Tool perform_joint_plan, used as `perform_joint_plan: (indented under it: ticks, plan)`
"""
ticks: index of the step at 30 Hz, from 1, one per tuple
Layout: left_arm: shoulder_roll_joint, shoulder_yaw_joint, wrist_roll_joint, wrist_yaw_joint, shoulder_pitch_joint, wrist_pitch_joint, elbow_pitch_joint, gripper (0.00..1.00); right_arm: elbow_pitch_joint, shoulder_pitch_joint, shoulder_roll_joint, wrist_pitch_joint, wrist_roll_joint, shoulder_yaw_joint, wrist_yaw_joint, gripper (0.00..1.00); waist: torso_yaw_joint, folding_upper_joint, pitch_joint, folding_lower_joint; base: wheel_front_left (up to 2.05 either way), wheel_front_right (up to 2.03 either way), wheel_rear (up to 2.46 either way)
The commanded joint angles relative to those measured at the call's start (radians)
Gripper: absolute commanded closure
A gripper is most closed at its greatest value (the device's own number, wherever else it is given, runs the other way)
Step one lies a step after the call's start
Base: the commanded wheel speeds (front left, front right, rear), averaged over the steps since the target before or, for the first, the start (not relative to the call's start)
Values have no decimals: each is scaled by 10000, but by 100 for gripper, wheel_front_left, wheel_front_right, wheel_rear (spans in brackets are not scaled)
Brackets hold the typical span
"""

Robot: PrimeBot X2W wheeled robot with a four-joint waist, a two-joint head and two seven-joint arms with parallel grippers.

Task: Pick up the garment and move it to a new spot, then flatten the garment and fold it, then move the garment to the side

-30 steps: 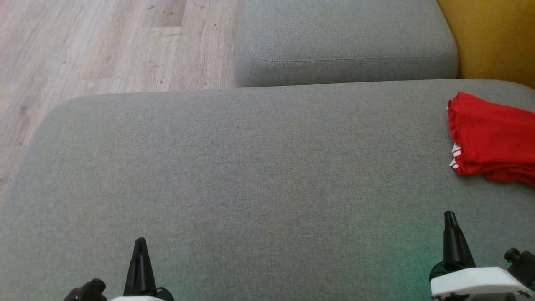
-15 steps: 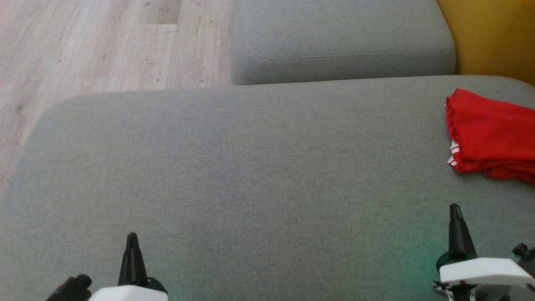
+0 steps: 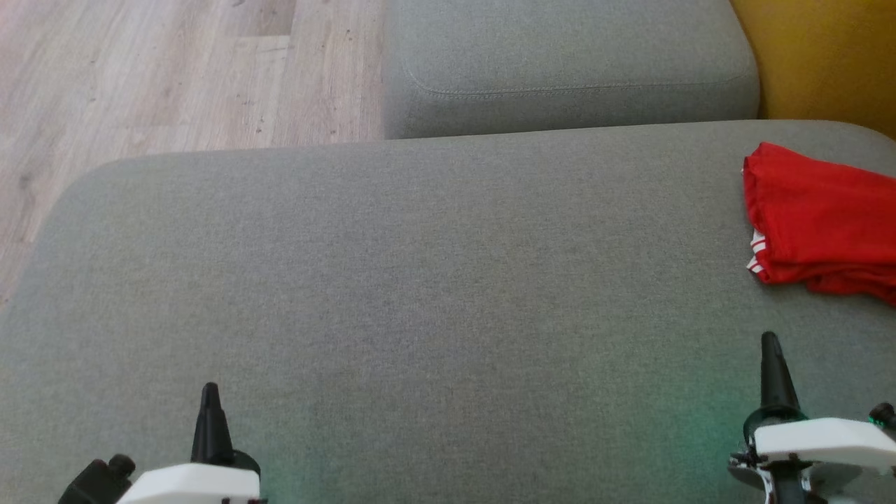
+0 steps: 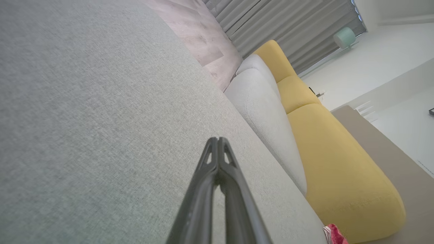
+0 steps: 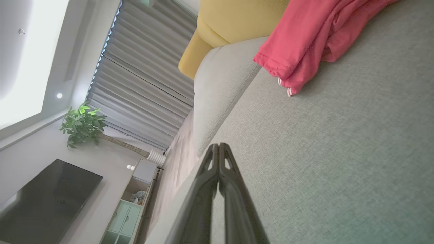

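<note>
We saw one broad grey seat cushion point(image 3: 420, 280) spanning the head view. A second grey cushion point(image 3: 560, 63) sat beyond it, with one yellow cushion point(image 3: 826, 56) at the far right. One red garment point(image 3: 819, 217), folded and showing white-striped trim, lay at the broad cushion's right edge. Our two claws, left gripper point(image 3: 209, 392) and right gripper point(image 3: 770, 343), each had fingers pressed together, pinching nothing, well apart from the garment.

lite: bright, even | shad: faint | green tint on sofa point(image 3: 672, 420) btm | wrist cams: wide-angle warp, sharp
</note>
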Motion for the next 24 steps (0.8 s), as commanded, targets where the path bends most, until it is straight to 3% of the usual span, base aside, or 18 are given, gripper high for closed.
perform_joint_plan:
  ticks: [1,24]
  plan:
    - [128,319,-311,-99,-590,52,-251,100,-269,-529,-193,92,330,80,44,100,-9,0,9,-1,0,0,0]
    - [121,924,-3035,-559,-1229,697,111,100,-78,-1079,-191,730,2908,-172,55,100,-155,0,146,-1,0,0,0]
